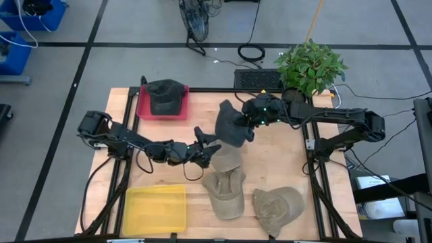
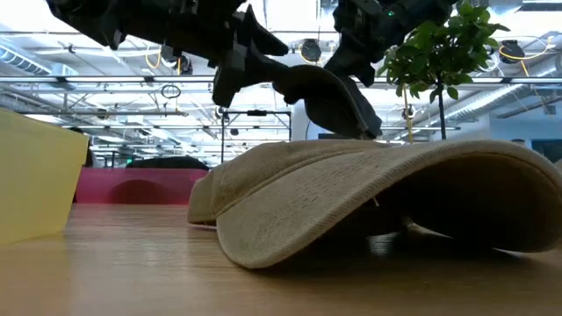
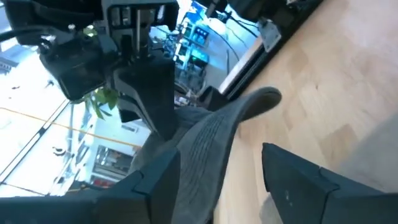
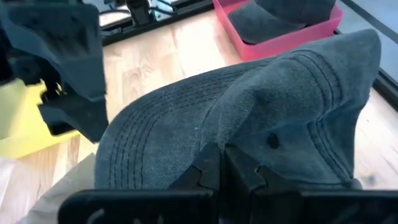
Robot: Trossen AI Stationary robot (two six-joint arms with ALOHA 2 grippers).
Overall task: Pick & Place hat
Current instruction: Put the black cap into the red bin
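Filling the low view from table height: a tan hat (image 2: 369, 197) lying on the wooden table (image 1: 297, 152), brim toward the lens. No brand, label or readable writing on any hat or tray.

Right gripper (image 1: 248, 123) near table centre, pinched shut on a dark grey hat (image 1: 231, 125), held clear of the tabletop. Same grip seen in the right wrist view: fingers closed on the denim-like crown (image 4: 249, 118), stitched brim curving away.

Left gripper (image 1: 208, 143) at about 8 o'clock of that hat, just beside it, jaws about half open. From the left wrist camera, the two dark fingers (image 3: 305, 180) apart, the grey brim (image 3: 217, 143) running between them; contact cannot be told.

Outward from there: tan hat (image 1: 226, 160) directly under the left gripper, at 6 o'clock of the grey one. Second tan hat (image 1: 224, 192) touching it farther toward 6 o'clock. Third tan hat (image 1: 278, 208) at roughly 5 o'clock, near the table's front edge.

Red tray (image 1: 143, 108) at 10 o'clock, in the far left corner, with another dark hat (image 1: 165, 96) resting in it. Yellow tray (image 1: 154, 209) at 7 o'clock, front left. Potted plant (image 1: 310, 66) at 2 o'clock, off the far right corner.
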